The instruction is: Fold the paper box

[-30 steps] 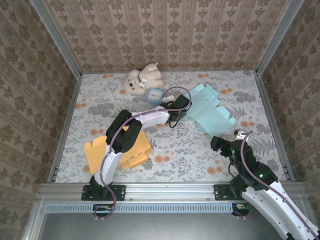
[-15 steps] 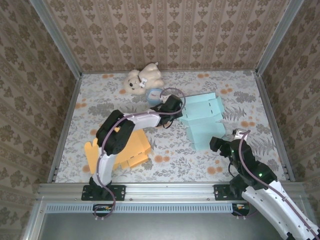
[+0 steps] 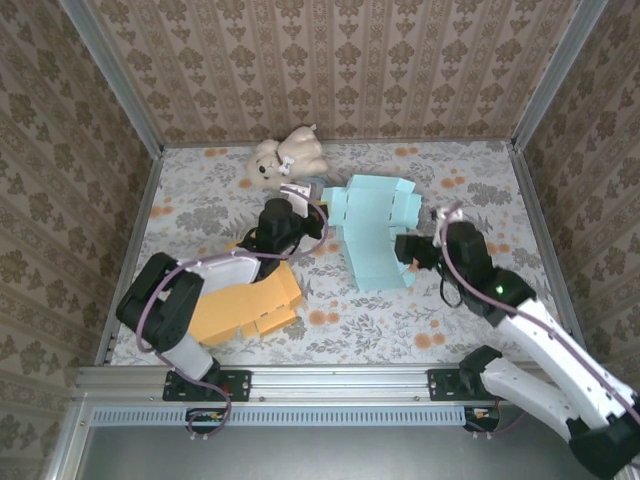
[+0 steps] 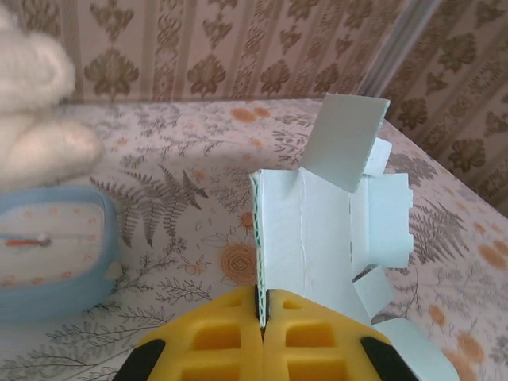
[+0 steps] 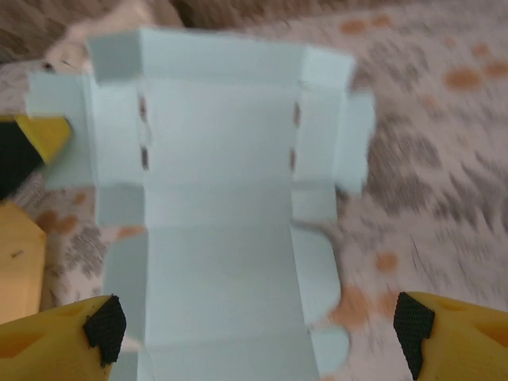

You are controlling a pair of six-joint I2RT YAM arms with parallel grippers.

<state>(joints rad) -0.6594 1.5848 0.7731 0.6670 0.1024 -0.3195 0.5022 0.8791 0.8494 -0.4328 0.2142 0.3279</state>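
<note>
In the top view, the pale blue paper box is unfolded and held up off the counter at its left edge, a little right of the centre of the frame, between the two arms. The jaws of the left gripper are clenched on the thin left edge of the sheet. The jaws of the right gripper are spread wide, one at each lower corner of the wrist view, with the near end of the sheet between and ahead of them. They grasp nothing.

We judge the left grasp to be the weak point. It takes only a narrow strip of the edge, so a pull or a twist could let the sheet slip out or bend it away from the scored lines. If the right jaws come down and close on a side flap and not on a main panel, the fold could start in the wrong place. A blue clock stands just beside the left gripper and could be pushed if the arm swings to that side.

As for containers, the box is a flat sheet with one flap raised, and it holds nothing. The orange sheet at the lower left is also flat and empty.
</note>
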